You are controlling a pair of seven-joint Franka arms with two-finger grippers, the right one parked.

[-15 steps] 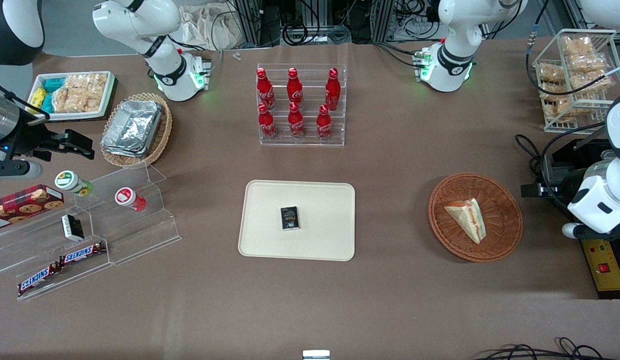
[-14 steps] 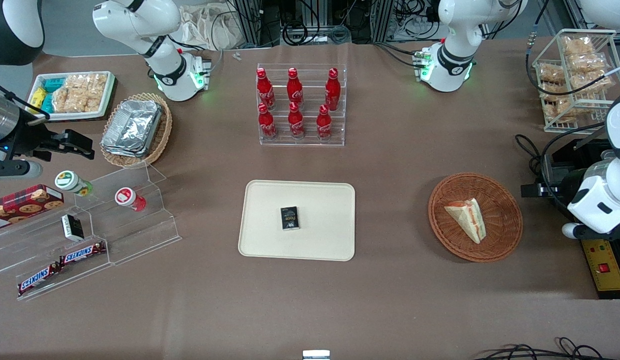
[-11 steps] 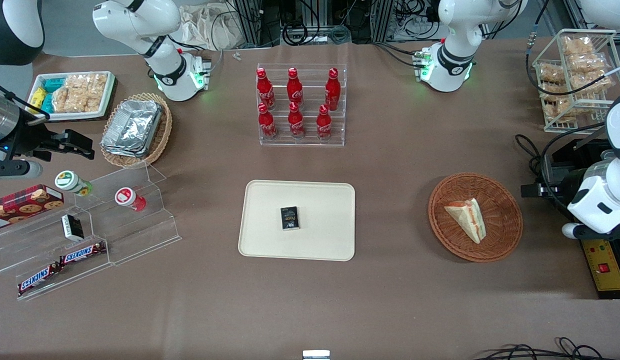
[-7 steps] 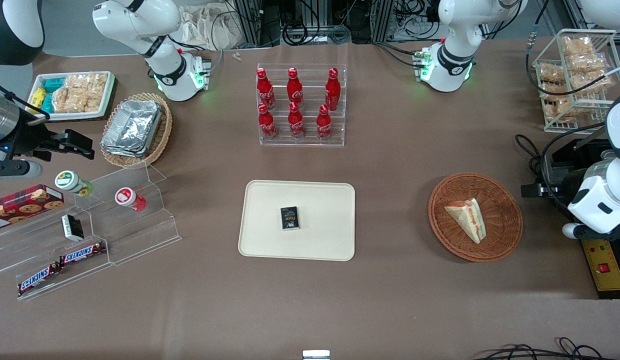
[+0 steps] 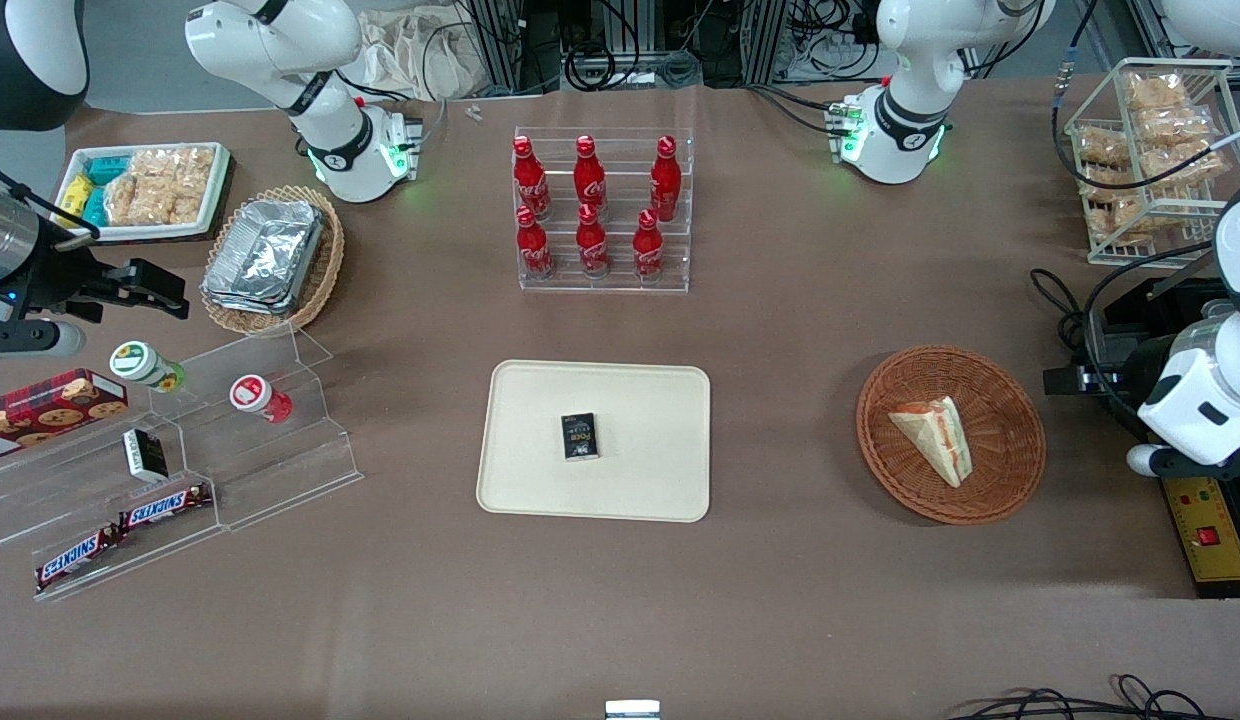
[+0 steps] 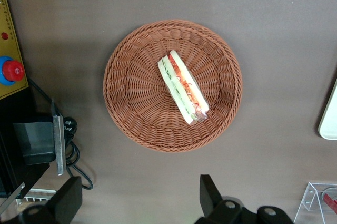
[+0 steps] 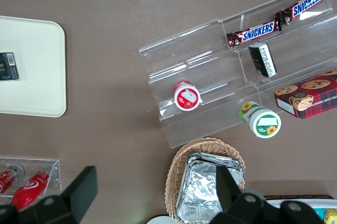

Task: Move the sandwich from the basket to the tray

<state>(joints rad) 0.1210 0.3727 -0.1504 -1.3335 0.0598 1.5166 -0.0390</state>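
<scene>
The sandwich point(image 5: 935, 435) is a pale triangular wedge with red and green filling, lying in the round reddish-brown wicker basket point(image 5: 980, 500). Both show in the left wrist view, the sandwich point(image 6: 182, 87) near the middle of the basket point(image 6: 131, 113). The cream tray point(image 5: 640, 490) lies at the table's middle, and its edge shows in the left wrist view point(image 6: 329, 124). My left gripper point(image 5: 1080, 378) hovers high beside the basket, toward the working arm's end of the table. Its fingers point(image 6: 210, 197) stand wide apart and the gripper point(image 6: 139, 203) is empty.
A small black box point(image 5: 579, 437) lies on the tray. A yellow control box with a red button point(image 5: 1208, 535) and cables sit beside the basket. A rack of red bottles point(image 5: 600, 215), a wire rack of snacks point(image 5: 1150, 160) and an acrylic stand point(image 5: 180, 460) are farther off.
The left arm's wrist has shifted very slightly toward the working arm's end. The sandwich, basket and tray have not moved.
</scene>
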